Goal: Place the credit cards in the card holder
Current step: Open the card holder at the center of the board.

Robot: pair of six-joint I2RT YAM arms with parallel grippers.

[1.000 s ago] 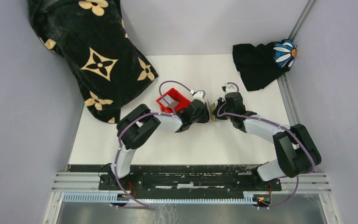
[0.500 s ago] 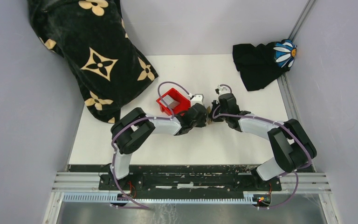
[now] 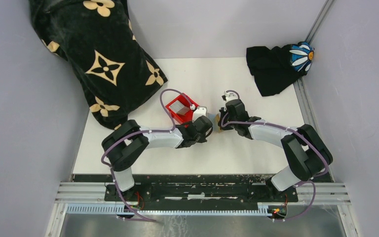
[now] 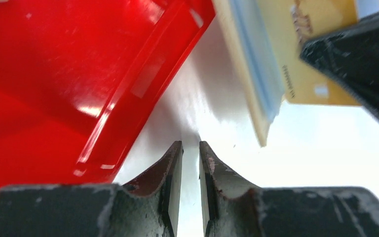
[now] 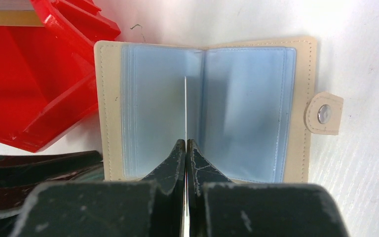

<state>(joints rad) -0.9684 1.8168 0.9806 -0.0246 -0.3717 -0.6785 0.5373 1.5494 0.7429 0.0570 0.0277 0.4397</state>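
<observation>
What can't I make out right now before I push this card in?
- Right wrist: the card pinched in the right fingers shows edge-on only; its face, and whether its tip is inside a card holder sleeve, cannot be told.
- Top view: the right arm mostly hides the card holder.
- Top view: grey contents of the red bin are too small to count.

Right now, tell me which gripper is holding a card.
The right gripper: it pinches a thin card edge-on over the open card holder. The left gripper, jaws slightly apart, holds nothing.
</observation>
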